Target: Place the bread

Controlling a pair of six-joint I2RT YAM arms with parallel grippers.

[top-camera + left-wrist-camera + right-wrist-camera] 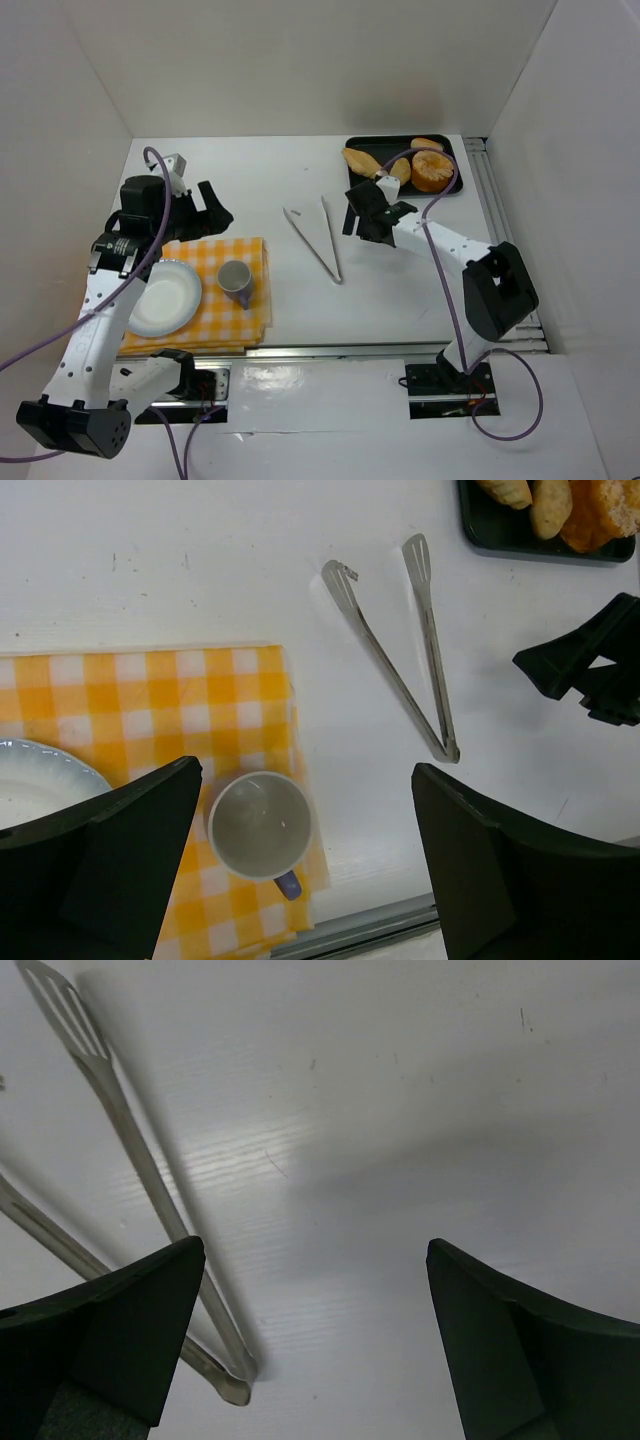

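Several pieces of bread (420, 165) lie in a black tray (352, 143) at the back right; part shows in the left wrist view (560, 500). Metal tongs (322, 240) lie on the table in a V, also in the left wrist view (400, 650) and the right wrist view (130, 1160). A white plate (165, 297) sits on the yellow checked cloth (200, 255). My right gripper (372, 215) is open and empty, just right of the tongs. My left gripper (212, 208) is open and empty above the cloth's far edge.
A grey mug with a blue handle (236, 280) stands on the cloth beside the plate, also in the left wrist view (262, 825). White walls enclose the table on the left, back and right. A metal rail (350, 350) runs along the near edge.
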